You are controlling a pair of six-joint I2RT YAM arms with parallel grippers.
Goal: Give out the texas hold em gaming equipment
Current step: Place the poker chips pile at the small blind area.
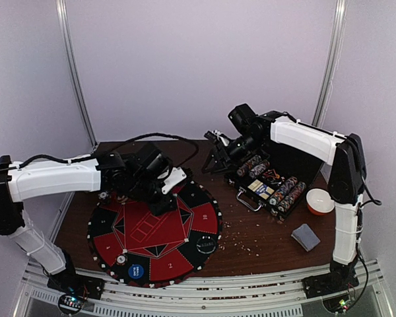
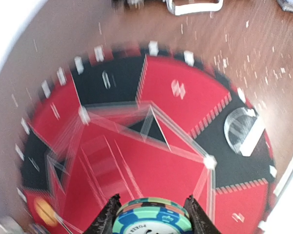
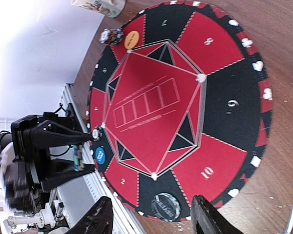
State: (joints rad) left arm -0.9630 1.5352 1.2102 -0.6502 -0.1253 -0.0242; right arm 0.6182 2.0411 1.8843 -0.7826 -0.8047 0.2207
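Chip stack (image 2: 152, 222): closest to our left wrist lens, striped green, blue and white, over the mat's red field; we cannot tell whether it touches.
Left claw (image 2: 153, 214): we see it pinching that stack from both sides.
Right claw (image 3: 153, 204): fingers spread, nothing between them; our top view puts it by the case's left end.
Mat (image 1: 152, 231): round, red and black, on the brown table (image 1: 257, 241).
Blue disc (image 1: 136, 271): on the mat's near rim.
Black disc (image 1: 206, 244): on the mat's right rim.
Yellow disc (image 3: 132, 39): on the rim, just beside a second small stack (image 3: 111, 35).
Single chip (image 3: 97, 132): near the blue disc.
Case (image 1: 294, 162): open, chip rows (image 1: 284, 191) inside.
Cloth (image 1: 306, 236): grey-blue, folded, on the table, near the red bowl (image 1: 319, 201).
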